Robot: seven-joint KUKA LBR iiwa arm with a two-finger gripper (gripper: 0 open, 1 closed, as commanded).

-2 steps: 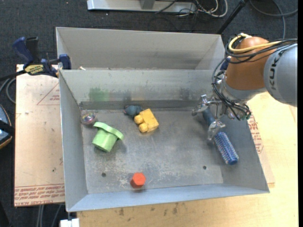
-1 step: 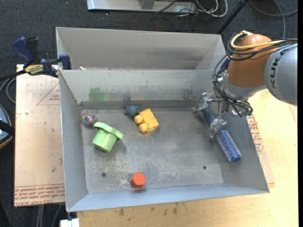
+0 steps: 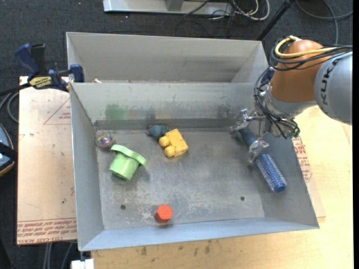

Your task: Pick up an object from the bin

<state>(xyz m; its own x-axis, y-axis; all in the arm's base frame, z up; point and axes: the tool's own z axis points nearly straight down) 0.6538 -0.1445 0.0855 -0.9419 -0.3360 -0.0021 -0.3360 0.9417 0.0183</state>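
Six things lie in the bin (image 3: 84, 150). Five sit well apart from the gripper (image 3: 251, 132): a green cup (image 3: 126, 162), a yellow block (image 3: 174, 143), a dark teal lump (image 3: 157, 130), a small ball (image 3: 104, 140) and a red piece (image 3: 164, 213). The sixth is a blue brush (image 3: 272, 174), on the floor at the foot of the right wall.

Step in hand, as I judge it: the approach is made and the grasp is not yet closed. The gripper is down at the brush's handle end. Its fingers (image 3: 258, 145) are spread, one on the far side of the handle and one on the near side. I cannot tell whether either finger touches the handle.

Orientation: the brush lies flat. Its long axis runs diagonally, roughly along the right wall. The handle points up-left toward the back wall. The bristled head points down-right toward the front corner. The fingers stand across this axis, which suits a pinch on the narrow handle.

Next move, in my judgement:
1. Close the fingers on the handle.
2. Lift straight up, clear of the right wall.
3. Expect the head to droop, since the grip is off-centre.
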